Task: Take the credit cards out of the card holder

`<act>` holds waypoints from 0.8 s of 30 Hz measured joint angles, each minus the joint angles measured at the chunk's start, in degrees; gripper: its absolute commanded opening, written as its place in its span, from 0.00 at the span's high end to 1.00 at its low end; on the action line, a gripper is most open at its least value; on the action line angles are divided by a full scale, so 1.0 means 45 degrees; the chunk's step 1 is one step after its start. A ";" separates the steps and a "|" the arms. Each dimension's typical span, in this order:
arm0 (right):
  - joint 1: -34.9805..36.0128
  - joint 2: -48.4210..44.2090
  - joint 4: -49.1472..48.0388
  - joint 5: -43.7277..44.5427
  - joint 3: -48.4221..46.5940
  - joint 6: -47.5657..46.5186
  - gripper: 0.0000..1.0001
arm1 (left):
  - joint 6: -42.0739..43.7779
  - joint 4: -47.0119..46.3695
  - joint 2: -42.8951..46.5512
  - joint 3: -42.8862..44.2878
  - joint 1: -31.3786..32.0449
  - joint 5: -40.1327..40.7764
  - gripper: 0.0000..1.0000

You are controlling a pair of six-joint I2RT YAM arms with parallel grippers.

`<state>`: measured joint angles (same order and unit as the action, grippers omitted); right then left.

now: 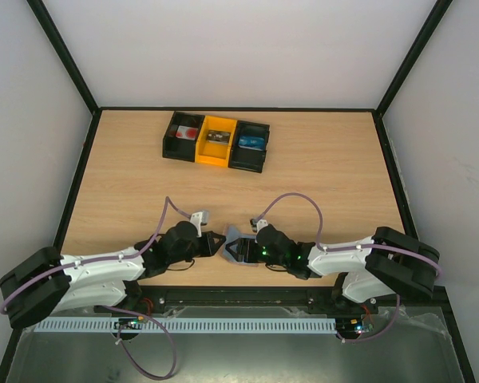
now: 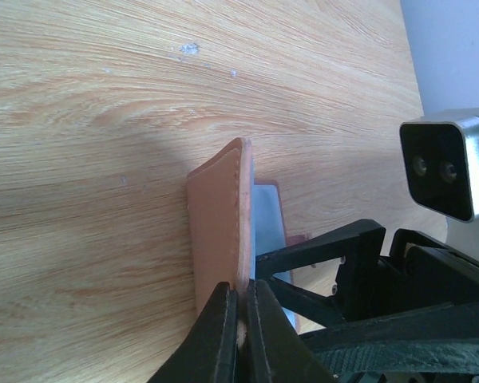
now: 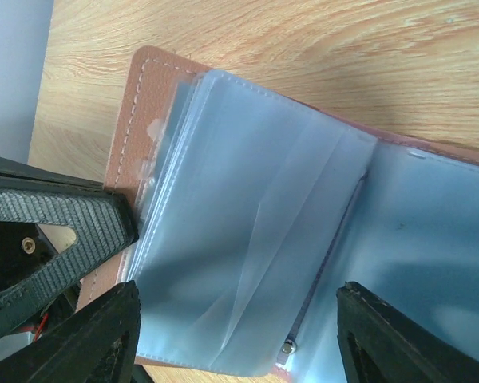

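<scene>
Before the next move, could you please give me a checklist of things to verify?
1. Left claw shut on the card holder's brown cover: ok.
2. Right claw open, straddling the clear sleeves: ok.
3. Card holder spread open: ok.
4. Sleeves in the right wrist view hold something to pull: not ok, they look empty.
5. Bins well away from both arms: ok.
</scene>
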<state>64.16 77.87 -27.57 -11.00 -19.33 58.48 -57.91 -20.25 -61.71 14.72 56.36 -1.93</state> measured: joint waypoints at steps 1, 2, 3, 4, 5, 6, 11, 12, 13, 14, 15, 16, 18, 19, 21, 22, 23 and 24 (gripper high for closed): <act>0.0000 0.0000 0.0000 -0.0005 0.0000 0.0000 0.34 | -0.0005 -0.0005 -0.0019 0.0000 0.0000 0.0000 0.97; 0.0000 0.0000 0.0000 -0.0005 0.0000 -0.0019 0.34 | -0.0005 0.0000 -0.0049 0.0000 0.0000 0.0005 0.97; 0.0000 0.0000 0.0000 -0.0005 0.0000 -0.0044 0.34 | -0.0005 -0.0005 -0.0073 0.0000 0.0000 0.0005 0.97; 0.0000 0.0000 0.0000 -0.0005 0.0000 -0.0073 0.35 | -0.0005 -0.0029 -0.0102 0.0000 0.0000 0.0005 0.97; 0.0000 0.0000 0.0000 -0.0005 0.0000 -0.0092 0.35 | -0.0010 -0.0053 -0.0131 0.0000 0.0000 0.0005 0.97; 0.0000 0.0000 0.0000 -0.0005 0.0000 -0.0102 0.35 | -0.0015 -0.0073 -0.0165 0.0000 0.0000 0.0005 0.97; 0.0000 0.0000 0.0044 0.0005 -0.0005 -0.0151 0.32 | -0.0010 -0.0078 -0.0262 0.0024 0.0000 0.0010 0.97; 0.0000 0.0000 0.0068 0.0000 -0.0019 -0.0155 0.32 | -0.0010 -0.0083 -0.0262 0.0029 0.0000 0.0010 0.97; 0.0000 0.0000 0.0068 0.0000 -0.0024 -0.0155 0.33 | -0.0010 -0.0078 -0.0272 0.0029 0.0000 0.0015 0.97; 0.0000 0.0000 0.0068 0.0005 -0.0024 -0.0155 0.33 | -0.0015 -0.0083 -0.0291 0.0029 0.0000 0.0019 0.97; 0.0000 0.0005 0.0073 0.0000 -0.0024 -0.0155 0.34 | -0.0015 -0.0078 -0.0325 0.0039 0.0000 0.0024 0.97; 0.0000 0.0005 0.0078 0.0005 -0.0024 -0.0151 0.35 | -0.0010 -0.0083 -0.0369 0.0053 0.0000 0.0029 0.97; 0.0000 0.0024 0.0083 0.0015 -0.0029 -0.0146 0.36 | -0.0010 -0.0078 -0.0403 0.0073 0.0000 0.0029 0.97; 0.0000 0.0044 0.0097 0.0034 -0.0034 -0.0146 0.38 | -0.0010 -0.0078 -0.0403 0.0073 0.0000 0.0034 0.97; 0.0005 0.0121 0.0170 0.0049 -0.0087 -0.0146 0.43 | -0.0015 -0.0078 -0.0403 0.0073 0.0000 0.0053 0.97; 0.0005 0.0151 0.0214 0.0053 -0.0117 -0.0146 0.44 | -0.0010 -0.0078 -0.0403 0.0073 0.0000 0.0058 0.97; 0.0010 0.0155 0.0282 0.0078 -0.0146 -0.0151 0.46 | -0.0010 -0.0073 -0.0403 0.0073 0.0000 0.0063 0.97; 0.0010 0.0155 0.0325 0.0102 -0.0160 -0.0170 0.47 | -0.0015 -0.0073 -0.0403 0.0073 0.0000 0.0068 0.97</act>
<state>64.20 78.56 -26.11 -10.55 -20.05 57.71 -57.98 -20.58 -63.53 15.05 56.36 -1.63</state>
